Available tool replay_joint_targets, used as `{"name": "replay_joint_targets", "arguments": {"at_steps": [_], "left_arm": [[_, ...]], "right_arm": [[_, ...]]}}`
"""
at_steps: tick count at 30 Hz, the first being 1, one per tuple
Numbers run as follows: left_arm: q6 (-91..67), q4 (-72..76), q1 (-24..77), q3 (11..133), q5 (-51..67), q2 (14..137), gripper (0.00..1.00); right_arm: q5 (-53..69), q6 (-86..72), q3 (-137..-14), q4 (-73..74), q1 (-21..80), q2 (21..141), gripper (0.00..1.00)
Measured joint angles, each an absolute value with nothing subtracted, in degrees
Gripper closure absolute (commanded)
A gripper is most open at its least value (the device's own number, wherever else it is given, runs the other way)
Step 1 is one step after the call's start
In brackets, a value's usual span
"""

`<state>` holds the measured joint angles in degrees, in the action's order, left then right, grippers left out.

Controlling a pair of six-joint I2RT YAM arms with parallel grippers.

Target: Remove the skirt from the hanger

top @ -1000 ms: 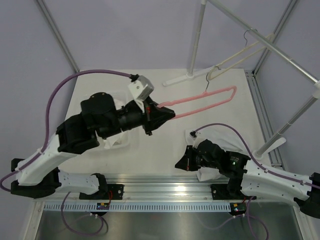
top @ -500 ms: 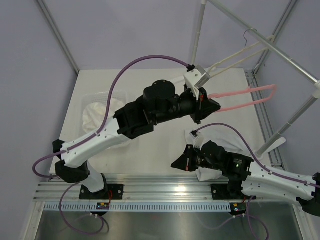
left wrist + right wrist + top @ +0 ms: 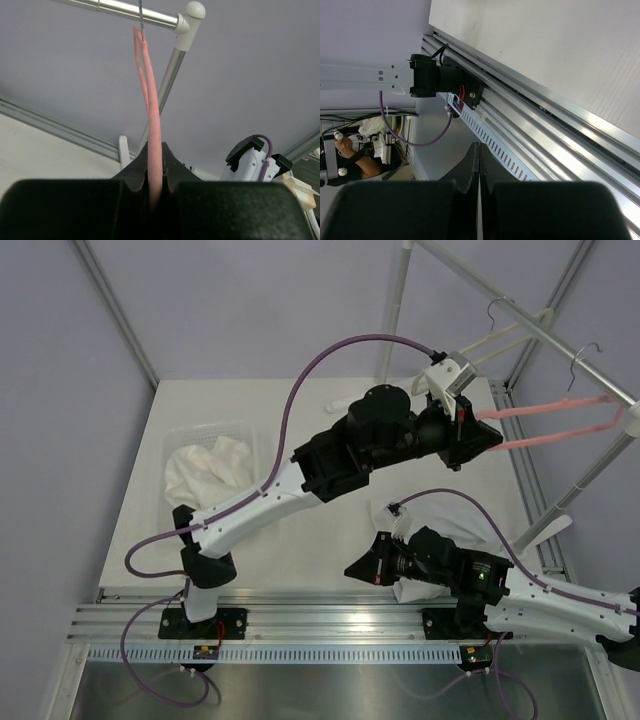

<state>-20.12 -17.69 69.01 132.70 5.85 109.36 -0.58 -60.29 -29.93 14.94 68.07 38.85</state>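
- While the left gripper reaches toward 2 o'clock over the table, its jaws are pinched narrow on the pink hanger.
- Left wrist view: the hanger's bar runs up from between the fingers to a wire hook on the metal rail.
- Hanger is bare, no fabric on it.
- Skirt, white, lies crumpled on the table at about 4 o'clock, partly under the right arm.
- Right gripper sits low at 5 o'clock, jaws pressed together, holding nothing; its tips point at the front frame.
- Clear bin at 9 o'clock holds more white cloth.
- White hanger hangs on the rail at 1 o'clock.
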Motion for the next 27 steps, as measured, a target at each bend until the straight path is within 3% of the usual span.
{"name": "replay_joint_targets", "arguments": {"at_steps": [12, 13, 16, 17, 18, 19, 27], "left_arm": [[-27.11, -13.65, 68.45, 137.25, 9.19, 120.75, 0.99], [-27.40, -13.17, 68.27, 137.25, 9.37, 121.12, 0.93], [-27.38, -12.75, 67.90, 137.23, 9.56, 121.12, 0.38], [-27.38, -12.49, 67.85, 137.23, 9.67, 121.03, 0.15], [-27.22, -12.56, 67.75, 137.23, 9.74, 120.90, 0.08], [-27.33, -12.86, 67.68, 137.21, 9.72, 120.73, 0.02], [-22.24, -19.33, 67.16, 131.72, 6.07, 108.64, 0.01]], "right_arm": [[-2.33, -61.01, -29.93, 16.58, 69.19, 35.75, 1.00], [-2.39, -61.12, -29.93, 16.60, 69.30, 35.51, 1.00], [-2.52, -61.34, -29.85, 16.62, 69.38, 35.00, 1.00], [-2.55, -61.36, -29.76, 16.60, 69.38, 34.98, 1.00], [-2.55, -61.36, -29.69, 16.62, 69.38, 34.98, 1.00], [-2.55, -61.39, -29.61, 16.64, 69.38, 35.00, 1.00], [-3.03, -61.36, -29.54, 17.41, 69.38, 36.67, 0.99]]}}
